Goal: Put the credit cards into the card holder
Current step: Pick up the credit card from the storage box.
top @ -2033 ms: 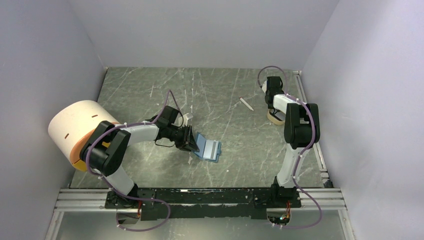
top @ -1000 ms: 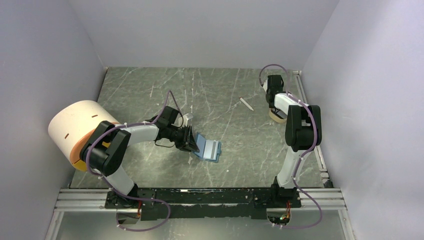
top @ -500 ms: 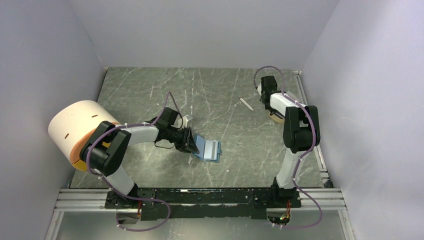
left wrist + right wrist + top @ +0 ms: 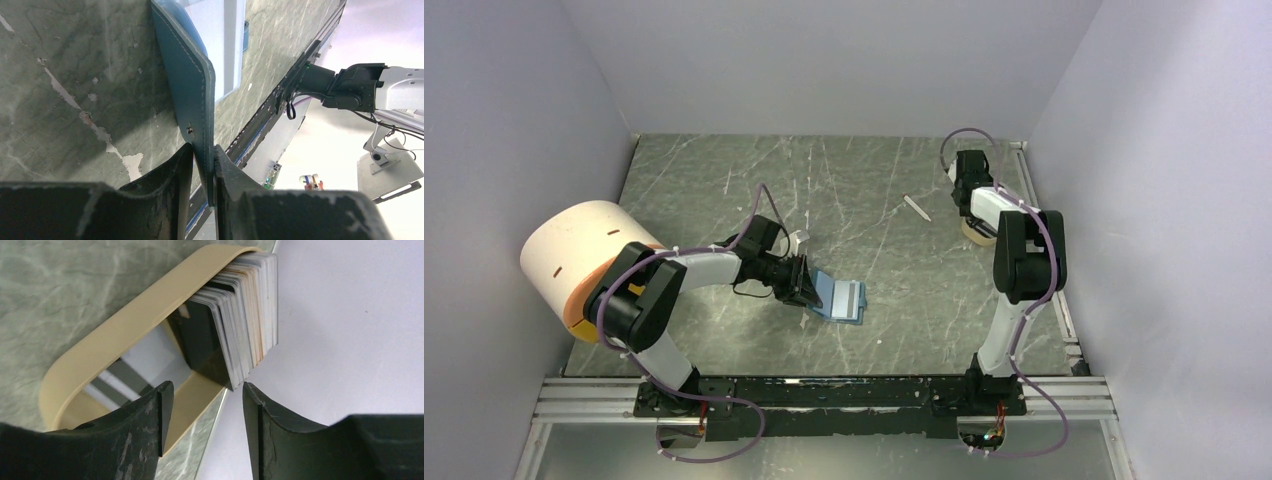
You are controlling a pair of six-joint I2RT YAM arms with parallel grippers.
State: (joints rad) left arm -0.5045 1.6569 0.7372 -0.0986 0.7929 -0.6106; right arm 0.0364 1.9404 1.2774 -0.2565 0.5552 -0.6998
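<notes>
Left wrist view: our left pincer (image 4: 202,150) is clamped on a flap of the card holder (image 4: 186,85), propping it open mid-way across the desk (image 4: 894,330). Farther, at two o'clock, our right pincer (image 4: 202,390) stands apart before the credit cards (image 4: 247,315) stacked in the tan tray (image 4: 115,335). We judge the pick comes next: pinch a single card.

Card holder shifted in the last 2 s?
No. The card holder keeps its spot relative to the white stick in the top view, left end effector clamped on it.
</notes>
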